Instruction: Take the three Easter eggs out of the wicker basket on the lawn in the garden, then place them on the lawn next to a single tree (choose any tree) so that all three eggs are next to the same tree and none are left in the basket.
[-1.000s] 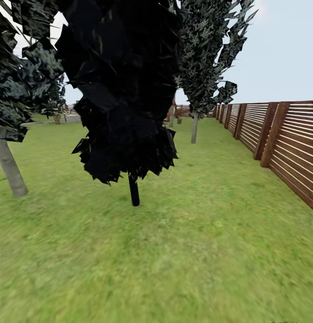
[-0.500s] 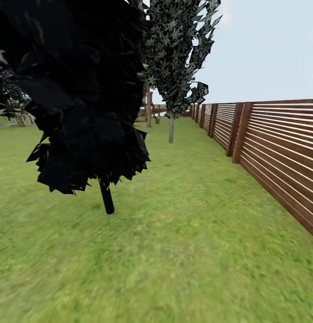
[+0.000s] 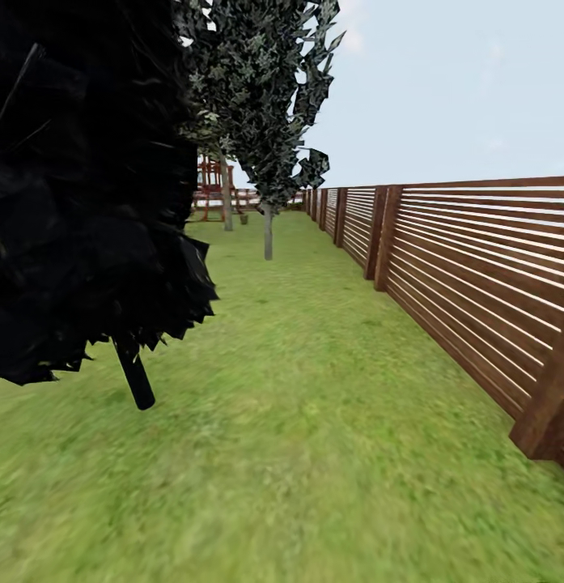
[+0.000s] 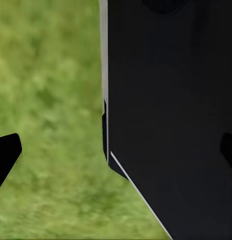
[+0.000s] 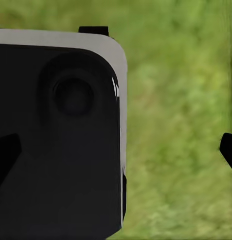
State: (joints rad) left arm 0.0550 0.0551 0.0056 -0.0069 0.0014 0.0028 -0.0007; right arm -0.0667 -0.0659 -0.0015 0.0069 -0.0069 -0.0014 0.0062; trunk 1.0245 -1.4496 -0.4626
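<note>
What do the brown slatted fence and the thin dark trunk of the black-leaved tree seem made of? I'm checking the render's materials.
The brown slatted fence looks like stained wood with a matte finish: reddish-brown horizontal slats between thicker posts. The thin dark trunk reads as a smooth, near-black cylinder with no visible bark texture, so its material stays open.

Slatted wooden fence [image 3: 476, 275] along right, pale sky [image 3: 443, 89] above

Patchy green lawn [image 3: 330, 421] stretching along the garden, grey-trunked tree [image 3: 268, 231] standing upright far ahead
</note>
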